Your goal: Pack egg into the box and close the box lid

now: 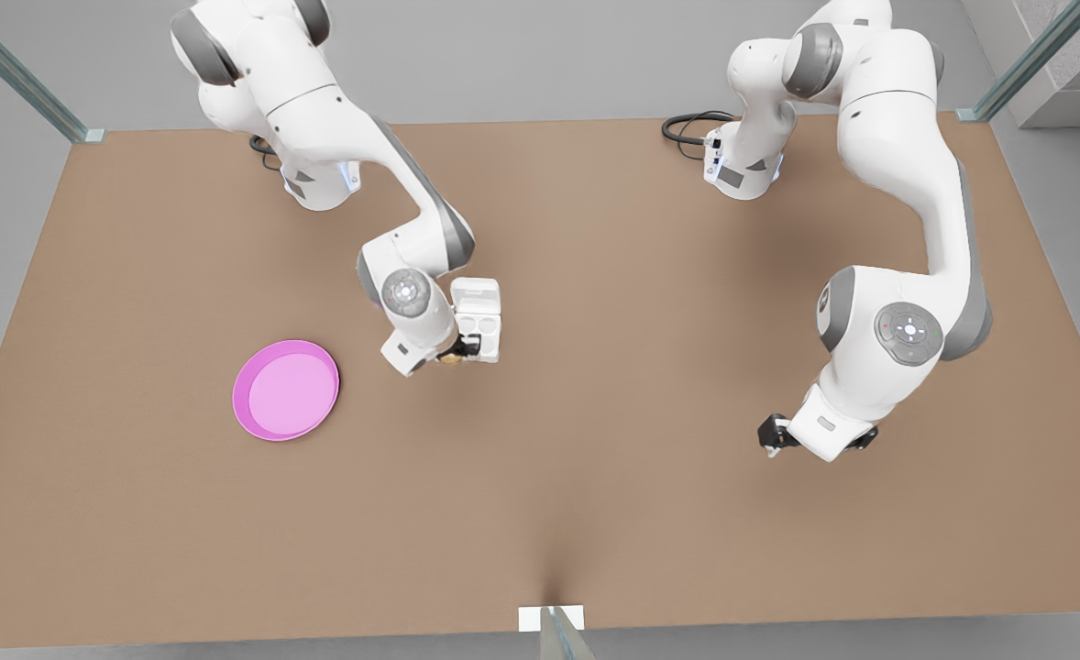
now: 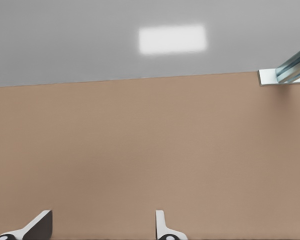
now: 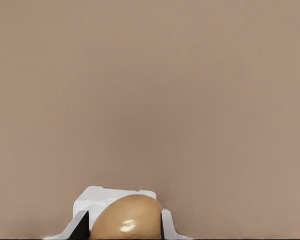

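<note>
I am seeing no readable writing on the brown tabletop. The pink plate is lying empty. The box is sitting with its lid open. My right end effector is gripping the egg at the box's edge. My left end effector is waiting, fingers apart, holding nothing.

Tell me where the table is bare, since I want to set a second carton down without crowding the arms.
Bare: the wide stretch between the box and the idle left gripper, open over plain table, and the near strip below the pink plate. Crowded: around the box, where the right gripper holds the egg.
</note>
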